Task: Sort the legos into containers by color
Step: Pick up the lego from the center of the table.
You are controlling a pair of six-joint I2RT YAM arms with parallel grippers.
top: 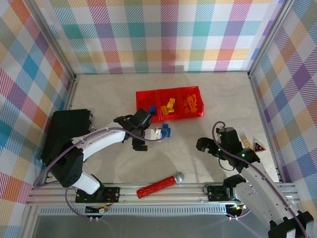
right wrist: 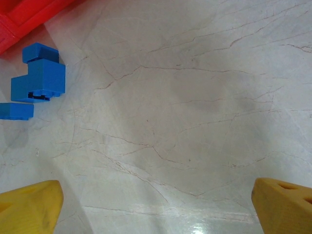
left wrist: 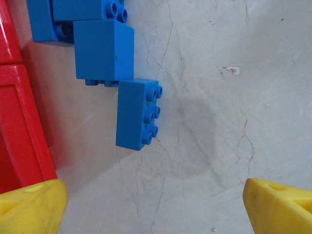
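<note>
Three joined red containers (top: 157,93) stand mid-table. The middle bin holds yellow legos (top: 170,106), the right bin orange ones (top: 193,103), and a blue piece (top: 150,110) lies in the left bin. A cluster of blue legos (top: 165,131) lies on the table just in front of the bins. My left gripper (top: 151,131) sits just left of the cluster, open, its yellow fingertips (left wrist: 31,207) wide apart. The nearest blue brick (left wrist: 138,113) lies ahead of them, with nothing between. My right gripper (top: 205,145) is open over bare table, the blue legos (right wrist: 39,80) far to its upper left.
A black box (top: 67,131) sits at the left beside my left arm. A long red studded stick with a silver ball end (top: 159,185) lies near the front rail. A small warning-triangle sign (top: 258,146) stands at the right wall. The containers' red wall (left wrist: 22,122) is close on the left gripper's left.
</note>
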